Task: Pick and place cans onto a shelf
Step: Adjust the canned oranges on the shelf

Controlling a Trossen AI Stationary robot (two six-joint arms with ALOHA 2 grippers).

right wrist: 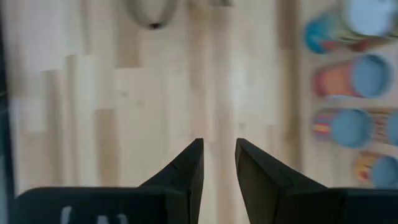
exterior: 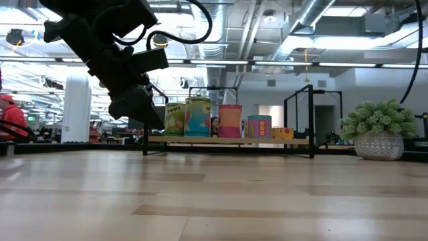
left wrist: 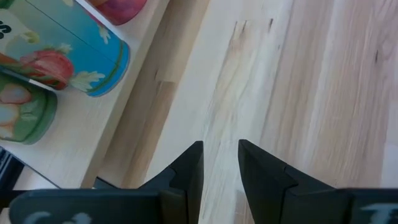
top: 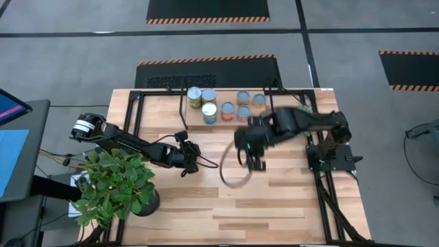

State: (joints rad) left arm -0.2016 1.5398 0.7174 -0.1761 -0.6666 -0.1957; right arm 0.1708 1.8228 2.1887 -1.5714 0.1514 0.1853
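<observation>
Seven cans (top: 226, 106) stand on the shelf (top: 217, 123) by the worktop's far edge; both the left pincer (top: 191, 165) and the right pincer (top: 255, 163) are apart, empty; task apparently complete.

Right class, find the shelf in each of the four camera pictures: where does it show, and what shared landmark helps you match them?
High view: the shelf sits at the table's far edge, near the middle.
Low view: a thin board across the middle distance, on black legs.
Left wrist view: in view, off to one side, seen close up.
Right wrist view: in view, off to one side, blurred.
Shared landmark: the cans standing on it.
</observation>
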